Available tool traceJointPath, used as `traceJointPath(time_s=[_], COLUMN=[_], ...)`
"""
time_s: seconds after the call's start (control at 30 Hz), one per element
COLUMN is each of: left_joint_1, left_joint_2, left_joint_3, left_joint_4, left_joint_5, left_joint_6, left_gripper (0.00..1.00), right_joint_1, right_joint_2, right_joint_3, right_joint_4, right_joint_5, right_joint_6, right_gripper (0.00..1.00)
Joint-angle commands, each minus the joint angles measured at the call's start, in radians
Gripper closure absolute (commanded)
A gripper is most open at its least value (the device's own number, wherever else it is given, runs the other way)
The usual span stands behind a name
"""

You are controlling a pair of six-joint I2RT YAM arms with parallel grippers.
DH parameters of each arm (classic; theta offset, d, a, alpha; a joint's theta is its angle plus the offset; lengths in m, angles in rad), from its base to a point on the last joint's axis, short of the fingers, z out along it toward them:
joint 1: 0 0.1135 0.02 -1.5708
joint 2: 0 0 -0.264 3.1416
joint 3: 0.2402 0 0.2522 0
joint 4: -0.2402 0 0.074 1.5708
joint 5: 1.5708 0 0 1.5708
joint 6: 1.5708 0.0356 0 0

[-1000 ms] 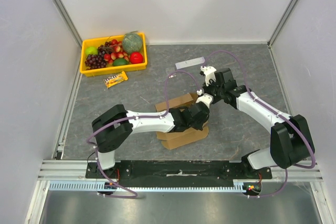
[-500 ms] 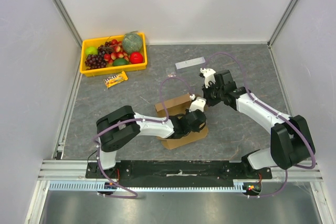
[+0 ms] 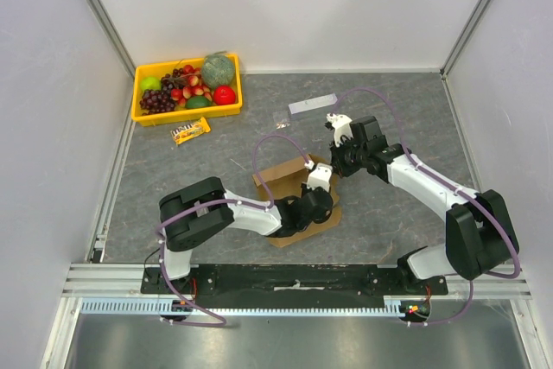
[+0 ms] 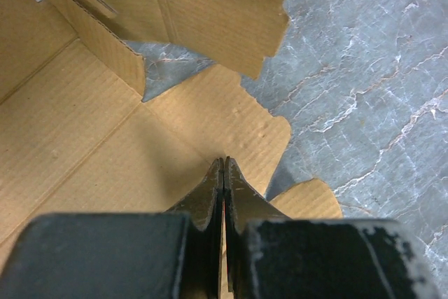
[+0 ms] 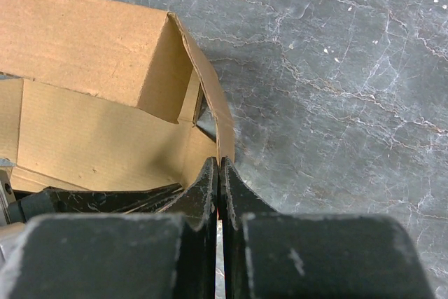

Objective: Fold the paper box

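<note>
Paper box [image 3: 278, 179] sits mid-bench, a little toward the near edge. It's half formed: floor panel flat on the grey bench [image 3: 406, 118], some walls up, flaps loose. Both arms meet over its right side.

Left gripper [image 4: 222, 166]: fingers pressed together, tips down on the box's inner floor panel, close to a rounded tab at the panel's right edge. I can't tell whether any cardboard is caught between them. A raised wall with a slot shows at the far-left of that view.

Right gripper [image 5: 218, 164]: fingers closed, pinching the lower end of a curved side flap at the box's right corner. The flap runs straight into the tips. The wall next to it stands upright and the box interior lies to its left; bare bench to the right.

Other items, all well apart from the box: yellow fruit tray [image 3: 186, 118] in the far-left corner, a candy packet [image 3: 190, 131] just beside its near side, and a grey-white strip [image 3: 313, 104] toward the far edge, roughly centred.
</note>
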State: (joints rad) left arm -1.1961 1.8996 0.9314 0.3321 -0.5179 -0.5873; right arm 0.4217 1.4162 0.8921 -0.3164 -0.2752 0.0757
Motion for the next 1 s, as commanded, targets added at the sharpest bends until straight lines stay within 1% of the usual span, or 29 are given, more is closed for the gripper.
traceJointPath(time_s=[0.0,0.57,0.77,0.97], left_joint_1=[-0.014,-0.019,-0.019,-0.033], left_joint_2=[0.015,0.082,0.067,0.003], left_joint_3=[0.006,0.05,0.05,0.044], left_joint_4=[0.071,0.061,0.05,0.028], left_joint_5=[-0.065,-0.073,-0.077,-0.073], left_joint_6=[-0.003,-0.002,-0.003,0.024], left_gripper=[0.98,0.98,0.98,0.98], right_joint_1=[-0.003,-0.001,0.002,-0.001], right_joint_2=[-0.026,-0.052,-0.077,-0.097], right_joint_3=[-0.001,-0.019,-0.035,-0.09], right_joint_4=[0.002,-0.026,-0.049,-0.029], right_joint_5=[-0.022,-0.045,-0.052,-0.003], right_joint_6=[0.018,0.045,0.062,0.087], right_gripper=[0.98,0.99,0.99,1.0])
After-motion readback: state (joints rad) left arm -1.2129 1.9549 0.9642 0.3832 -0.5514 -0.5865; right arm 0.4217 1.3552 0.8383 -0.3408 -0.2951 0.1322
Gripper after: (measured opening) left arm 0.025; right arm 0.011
